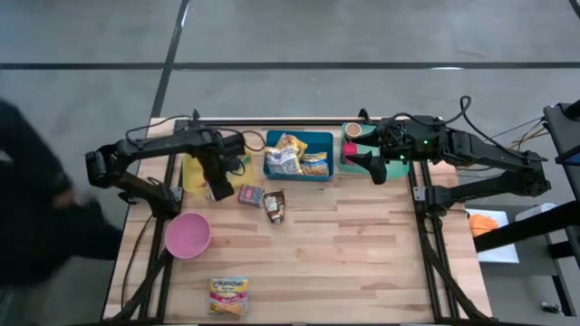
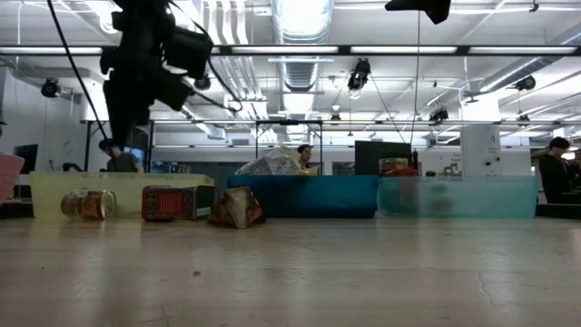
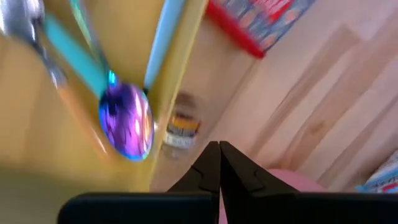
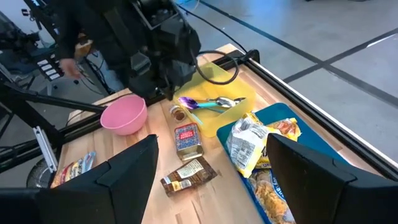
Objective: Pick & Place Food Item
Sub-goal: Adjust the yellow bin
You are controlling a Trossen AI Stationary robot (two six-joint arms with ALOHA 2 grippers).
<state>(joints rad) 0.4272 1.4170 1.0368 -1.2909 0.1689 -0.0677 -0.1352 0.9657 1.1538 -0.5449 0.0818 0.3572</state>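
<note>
Hovering my left gripper [image 1: 220, 190] with its fingers pressed together and empty, I have it beside the yellow tray [image 1: 193, 174], the small jar [image 4: 178, 113] lying on the wood just beside that tray and nearest this arm. Red packet [image 1: 250, 195] and brown packet [image 1: 275, 206] lie further toward table centre. My right gripper [image 1: 375, 174] waits wide, empty, beside the teal bin [image 1: 351, 154].

Pink bowl [image 1: 188, 235], yellow tray [image 1: 193, 173], blue bin [image 1: 300, 138].
</note>
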